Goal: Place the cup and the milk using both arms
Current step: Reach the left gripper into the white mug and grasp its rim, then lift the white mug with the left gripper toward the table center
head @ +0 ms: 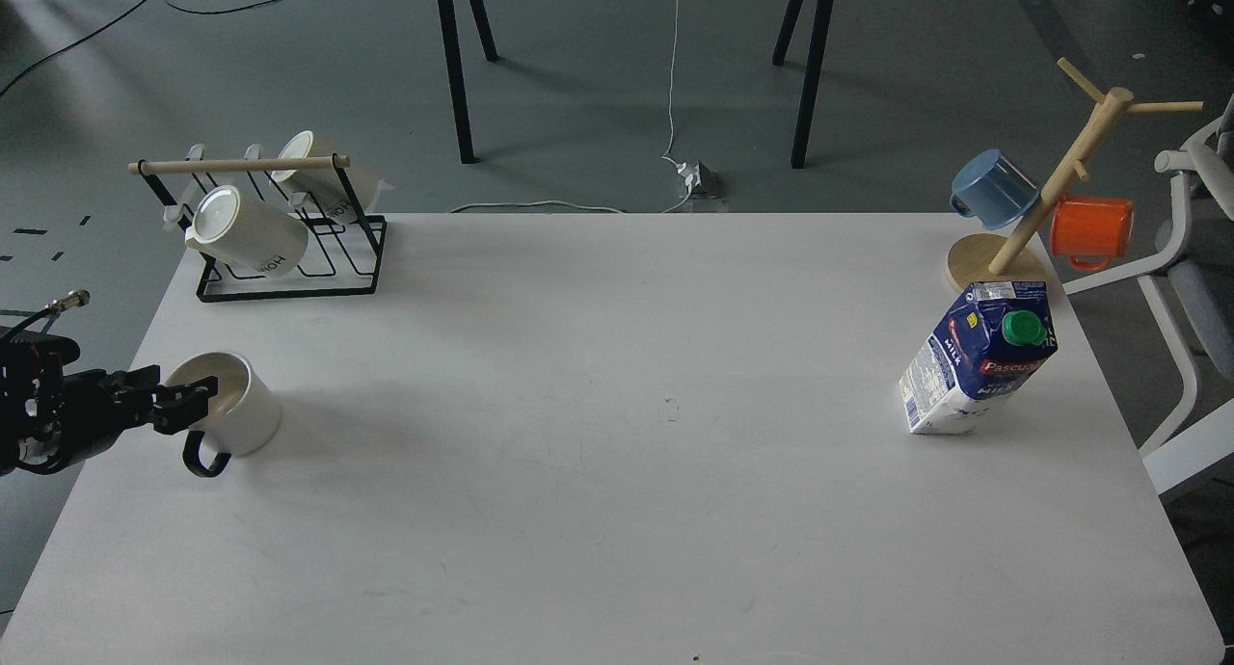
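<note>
The cup (236,416), a plain white mug with a black loop handle, stands upright near the table's left edge. My left gripper (185,402) comes in from the left at rim height. Its dark fingertips (198,393) are at the cup's left rim, and one seems to reach over the rim. I cannot tell whether they press on it. The milk (976,359), a blue and white carton with a green cap and a red "Pascual" label, stands at the right side of the table. My right gripper is out of view.
A black wire rack (289,270) with two cream lettered mugs stands at the back left. A wooden mug tree (1046,198) with a blue and an orange mug stands at the back right, just behind the milk. A white chair (1191,260) is beside the table's right edge.
</note>
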You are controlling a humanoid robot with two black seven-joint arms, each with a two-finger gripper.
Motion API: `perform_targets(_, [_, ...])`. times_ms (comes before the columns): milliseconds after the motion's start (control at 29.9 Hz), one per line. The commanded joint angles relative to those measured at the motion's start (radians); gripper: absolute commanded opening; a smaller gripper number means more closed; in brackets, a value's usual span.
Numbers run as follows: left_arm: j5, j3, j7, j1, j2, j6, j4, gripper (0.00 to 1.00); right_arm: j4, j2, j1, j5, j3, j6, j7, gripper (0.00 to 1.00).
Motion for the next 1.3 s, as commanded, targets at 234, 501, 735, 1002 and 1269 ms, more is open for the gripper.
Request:
perform_targets(234, [0.0, 0.008, 0.0, 0.008, 0.003, 0.004, -0.003, 0.58, -0.006, 0.0, -0.006, 0.0, 0.001, 0.0, 0.0, 1.0])
perform_targets(501, [0.002, 0.007, 0.0, 0.029, -0.003, 0.017, 0.002, 0.22, -0.006, 0.0, -0.007, 0.0, 0.001, 0.0, 0.0, 1.0])
perform_targets(735, [-0.024, -0.009, 0.0, 0.028, -0.022, 0.08, 0.006, 0.04, -0.006, 0.002, -0.012, 0.0, -0.002, 0.0, 0.0, 1.0])
perform_targets(1002, [-0.029, -0.013, 0.0, 0.014, -0.018, 0.08, -0.007, 0.0, -0.011, 0.002, -0.02, 0.0, 0.001, 0.0, 0.0, 1.0])
perform_targets(1269, [-0.09, -0.081, 0.0, -0.049, 0.087, -0.047, -0.363, 0.0, -0.023, 0.002, -0.02, 0.0, 0.002, 0.0, 0.0, 1.0])
